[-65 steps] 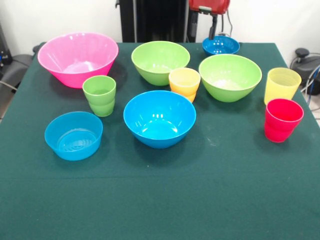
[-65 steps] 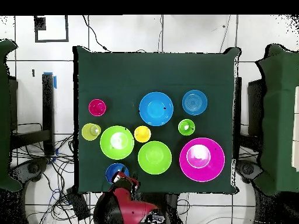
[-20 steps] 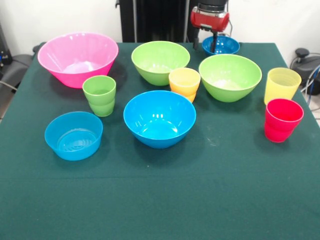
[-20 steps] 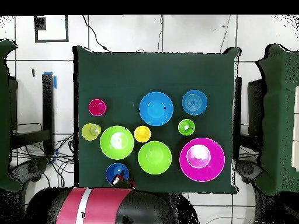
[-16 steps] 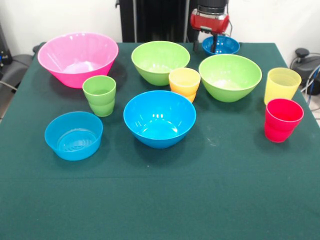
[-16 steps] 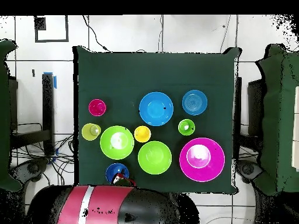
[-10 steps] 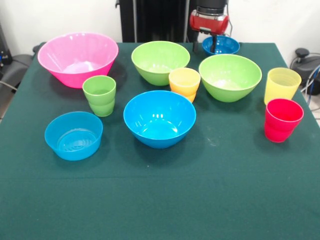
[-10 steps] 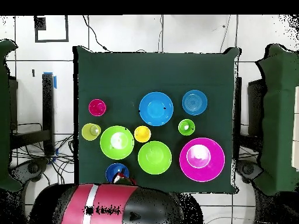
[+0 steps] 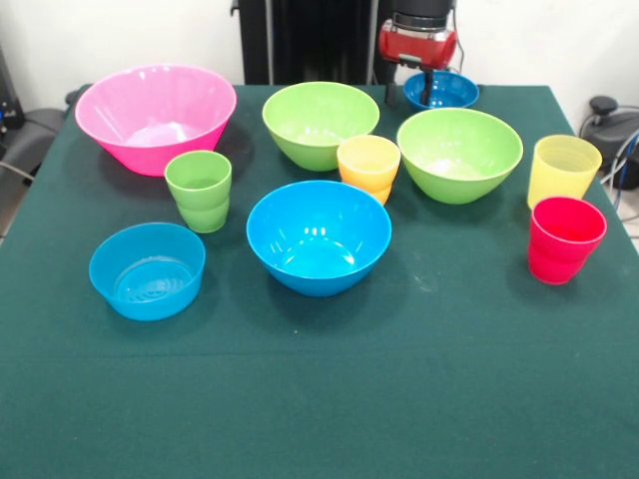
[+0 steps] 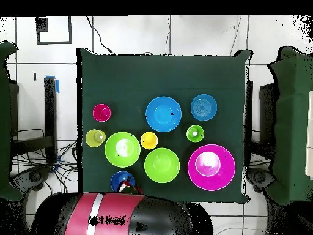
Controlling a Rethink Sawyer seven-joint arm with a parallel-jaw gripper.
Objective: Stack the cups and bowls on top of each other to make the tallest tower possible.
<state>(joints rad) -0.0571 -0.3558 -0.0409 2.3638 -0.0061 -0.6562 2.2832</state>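
Since the earliest frame I have brought the arm down, so the gripper (image 9: 411,85) now hangs at the left rim of the small dark blue bowl (image 9: 444,90), at the tabletop's (image 9: 319,399) far edge in the front view; over the last half second nothing shifts. Two dark fingers (image 9: 428,86) show below the red wrist housing, one at the bowl's rim and the other just outside it, but I cannot tell how wide they stand or whether they touch the bowl.

None of the cups or bowls is stacked; each stands alone on the green cloth. From the front I see the large pink bowl (image 9: 155,115) at far left, a lime green bowl (image 9: 319,122) beside it, and a second lime green bowl (image 9: 459,152) to the right. An orange-yellow cup (image 9: 367,166) sits between the two green bowls. A green cup (image 9: 199,190) stands just in front of the pink bowl. Nearer the camera are the bright blue bowl (image 9: 318,236) and the shallow light blue bowl (image 9: 147,269). At the right edge the pale yellow cup (image 9: 563,170) stands just behind the red cup (image 9: 564,239).

From overhead, the arm's red and black body (image 10: 110,214) covers the bottom, just below the dark blue bowl.
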